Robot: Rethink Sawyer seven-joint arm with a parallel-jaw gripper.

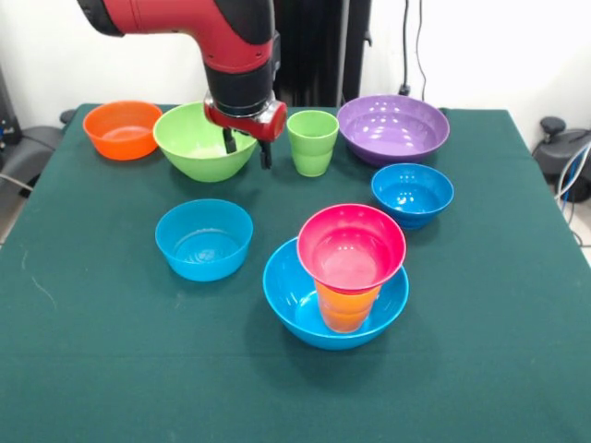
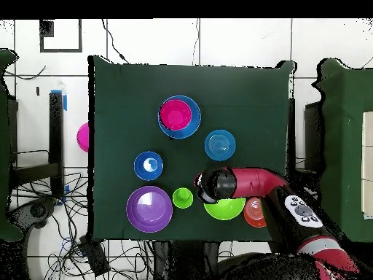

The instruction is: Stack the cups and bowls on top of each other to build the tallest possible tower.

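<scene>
A tower stands near the front. It is a large blue bowl (image 1: 294,305) (image 2: 194,128) holding an upright orange-yellow cup (image 1: 346,311), with a pink-red bowl (image 1: 351,247) (image 2: 177,115) on the cup. My gripper (image 1: 247,149) is open and empty. It hangs over the right rim of the lime green bowl (image 1: 199,143) (image 2: 224,211), just left of the light green cup (image 1: 312,142) (image 2: 182,197). Standing alone are a purple bowl (image 1: 393,127) (image 2: 149,209), an orange bowl (image 1: 122,129) (image 2: 254,214) and two small blue bowls (image 1: 204,239) (image 1: 412,194).
The dark green tablecloth (image 1: 111,351) covers the whole table. The red arm (image 2: 248,182) reaches in over the lime green and orange bowls in the overhead view. Cables and chair parts lie beyond the table's sides.
</scene>
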